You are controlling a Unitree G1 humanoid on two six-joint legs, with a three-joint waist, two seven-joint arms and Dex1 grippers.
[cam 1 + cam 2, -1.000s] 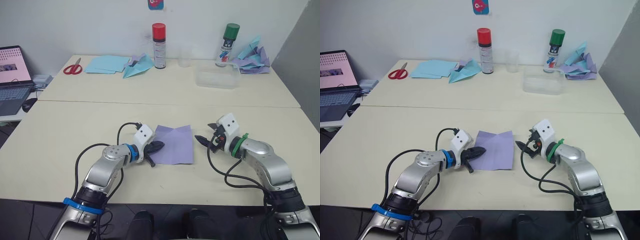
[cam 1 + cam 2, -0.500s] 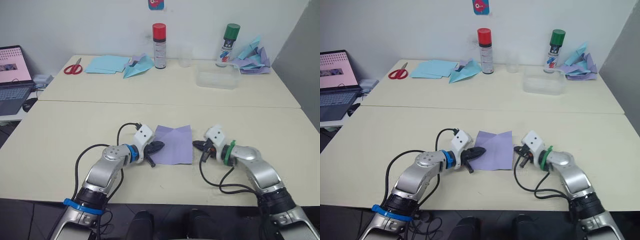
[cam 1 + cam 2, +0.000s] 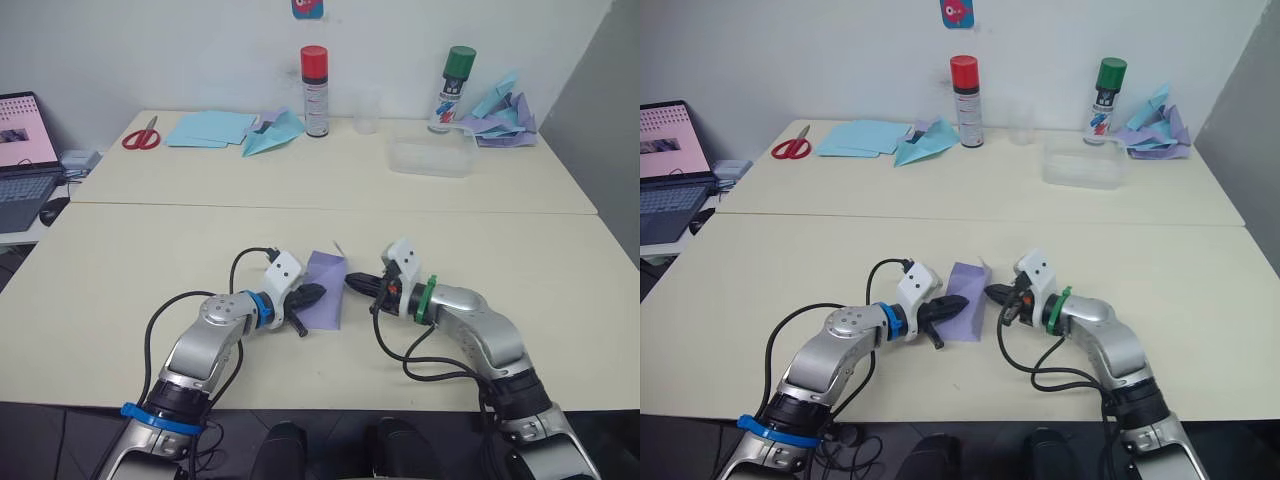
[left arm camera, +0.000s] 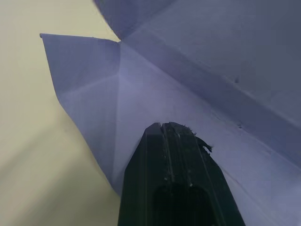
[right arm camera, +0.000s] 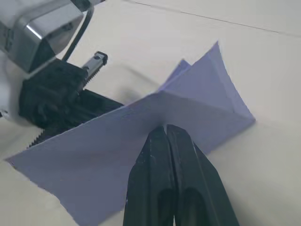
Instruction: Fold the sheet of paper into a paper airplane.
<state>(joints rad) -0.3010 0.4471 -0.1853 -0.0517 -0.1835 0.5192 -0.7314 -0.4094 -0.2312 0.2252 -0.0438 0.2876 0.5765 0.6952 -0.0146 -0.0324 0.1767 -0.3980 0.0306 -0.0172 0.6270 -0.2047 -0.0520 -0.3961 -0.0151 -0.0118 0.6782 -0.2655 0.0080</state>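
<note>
Right wrist view shows the right gripper (image 5: pixel 165 129) with its two black fingers pressed together on the lifted edge of the sheet of paper (image 5: pixel 141 136), which stands up from the table as a raised flap with one corner pointing upward. From the head camera, the sheet of paper lies near the front edge of the table (image 3: pixel 120 260), between the two arms, and looks about half as wide as a full square would, since its right half is being carried over the left. The left gripper (image 3: pixel 312 294) rests on the sheet's left side, and in the left wrist view its fingers are closed tip to tip and press down on the lavender surface rather than pinching it, so it appears to serve as a hold-down. Faint diagonal creases run across the paper. As a judgement, the task is at an early stage: this looks like the centre fold being made, not yet flattened, and the nose folds and wing folds are all left to do; no pointed plane shape exists in the lavender sheet. The table is pale cream, two tops butted together. Along the far edge stand a red-capped spray can (image 3: pixel 315 77), a green-capped spray can (image 3: pixel 457 88), a clear plastic tray (image 3: pixel 432 157), scissors (image 3: pixel 140 133), light blue sheets (image 3: pixel 210 127) and a heap of crumpled paper (image 3: pixel 505 108). A laptop (image 3: pixel 25 150) sits beyond the left edge, before a plain white wall.
</note>
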